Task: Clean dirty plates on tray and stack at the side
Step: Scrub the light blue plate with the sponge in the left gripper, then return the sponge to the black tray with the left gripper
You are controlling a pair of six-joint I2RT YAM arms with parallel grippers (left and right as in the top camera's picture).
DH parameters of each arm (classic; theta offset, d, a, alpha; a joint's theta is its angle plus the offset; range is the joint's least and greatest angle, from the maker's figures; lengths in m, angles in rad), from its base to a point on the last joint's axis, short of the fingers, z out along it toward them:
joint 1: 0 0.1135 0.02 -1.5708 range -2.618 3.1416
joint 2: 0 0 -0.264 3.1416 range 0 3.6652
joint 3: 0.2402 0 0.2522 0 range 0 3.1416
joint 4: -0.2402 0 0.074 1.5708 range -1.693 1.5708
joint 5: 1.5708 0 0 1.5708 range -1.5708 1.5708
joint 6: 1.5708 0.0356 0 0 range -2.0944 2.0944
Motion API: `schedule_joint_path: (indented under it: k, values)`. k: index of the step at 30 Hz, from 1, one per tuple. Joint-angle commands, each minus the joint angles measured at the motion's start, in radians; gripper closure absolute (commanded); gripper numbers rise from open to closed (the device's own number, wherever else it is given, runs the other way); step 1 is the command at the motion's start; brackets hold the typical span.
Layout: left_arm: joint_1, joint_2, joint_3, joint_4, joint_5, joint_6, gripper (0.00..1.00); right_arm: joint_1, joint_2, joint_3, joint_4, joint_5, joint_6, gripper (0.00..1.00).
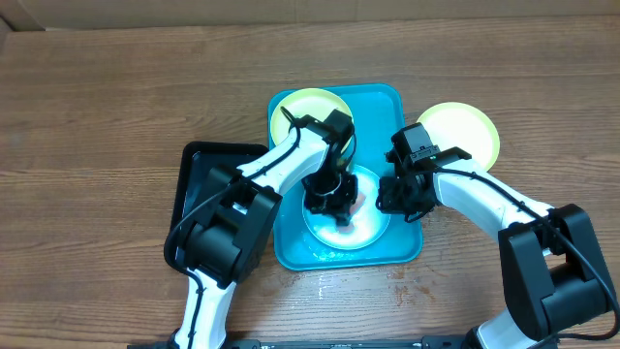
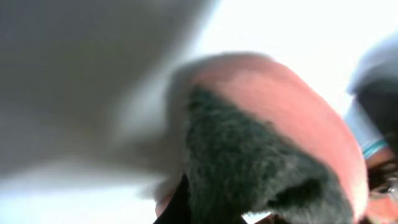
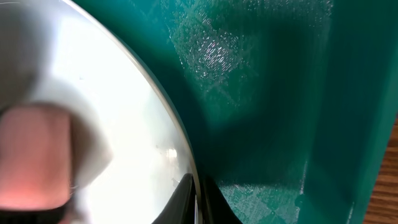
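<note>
While the left gripper [image 1: 330, 200], clenched on a sponge [image 2: 273, 99], apparently scrubs 1 plate [image 1: 360, 233], the right gripper [image 1: 388, 202] pinches its rim; next, putting the sponge down in the side tray.

On the table [image 1: 97, 97] the tray [image 1: 402, 111] lies in the middle, and the side tray [image 1: 199, 170] lies just beside it on the left, with the left arm crossing over both. The far plate [image 1: 312, 105] lies in the tray's far left corner, the near plate [image 1: 363, 231] lies in the tray's near half, and the outer plate [image 1: 465, 131] lies on the table just right of the tray's far right corner. The left gripper [image 1: 329, 204] stands over the near plate with a sponge [image 2: 280, 112] in it, and the right gripper [image 1: 395, 201] is inside the tray at that plate's right rim.
</note>
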Motion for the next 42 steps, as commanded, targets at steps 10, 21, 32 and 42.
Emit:
schedule_joint_path:
  k: [10, 21, 32, 42]
  values:
    - [0.048, 0.010, 0.074, -0.191, -0.626, -0.160, 0.96, 0.010, 0.044, -0.029, -0.026, 0.018, -0.001, 0.96]
    - [0.104, -0.141, 0.499, -0.435, -0.519, -0.043, 0.96, 0.010, 0.044, -0.029, -0.027, 0.018, -0.001, 0.96]
    - [0.335, -0.256, 0.404, -0.583, -0.784, -0.075, 0.96, 0.010, 0.044, -0.029, -0.026, 0.019, 0.000, 0.96]
    - [0.426, -0.256, -0.060, -0.191, -0.648, -0.026, 0.96, 0.010, 0.044, -0.029, -0.027, 0.019, 0.000, 0.96]
